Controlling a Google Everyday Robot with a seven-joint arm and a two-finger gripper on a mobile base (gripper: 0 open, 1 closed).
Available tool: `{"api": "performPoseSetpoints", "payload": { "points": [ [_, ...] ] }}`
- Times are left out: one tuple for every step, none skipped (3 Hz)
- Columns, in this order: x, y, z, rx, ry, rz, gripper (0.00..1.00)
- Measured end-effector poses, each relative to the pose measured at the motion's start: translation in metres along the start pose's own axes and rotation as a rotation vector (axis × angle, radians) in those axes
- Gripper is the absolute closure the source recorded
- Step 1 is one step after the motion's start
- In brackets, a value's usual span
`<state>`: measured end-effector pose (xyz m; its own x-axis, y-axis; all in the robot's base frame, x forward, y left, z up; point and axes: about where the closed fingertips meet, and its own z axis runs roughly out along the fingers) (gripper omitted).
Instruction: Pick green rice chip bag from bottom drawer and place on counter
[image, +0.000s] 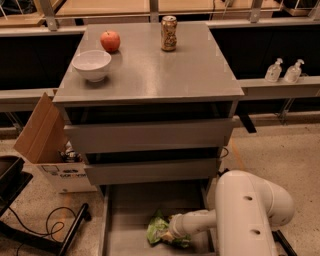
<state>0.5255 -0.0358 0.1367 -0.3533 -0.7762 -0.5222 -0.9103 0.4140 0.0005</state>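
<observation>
One gripper: low in the drawer, at the end of the white arm that reaches in from the right; it is pressed against the right side of the bag.
Grip state: cannot tell. The tip is hidden among the bag's folds.
Bag: crumpled green foil on the drawer floor, near the front and right of centre. It appears to be resting there, not lifted.
Drawer: pulled out, with the upper drawer fronts standing above its rear part.
Counter: carries a bowl and an apple at the left and a can at the back.
Step judged: securing the bag before the lift.
Risk, slip: the foil is thin and slick. A hold on a loose fold alone could let the bag slide out on the way up.
Risk, snag: the way up passes the upper drawer fronts and the counter edge. A bag hanging low, or the arm itself, could catch there.
Risk, crushing: too hard a squeeze would break the chips.
Risk, knock-over: the can is tall and narrow. A wide sweep over the counter could topple it.
</observation>
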Motion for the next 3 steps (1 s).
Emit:
{"api": "performPoseSetpoints", "payload": {
  "points": [
    [-0.003,0.003,-0.002,-0.006,-0.027,-0.004,0.71],
    [-0.016,0.009,-0.024,-0.029,-0.084,-0.058,0.94],
    [-0.045,0.009,-0.078,-0.058,-0.185,-0.096,1.00]
  ]
}}
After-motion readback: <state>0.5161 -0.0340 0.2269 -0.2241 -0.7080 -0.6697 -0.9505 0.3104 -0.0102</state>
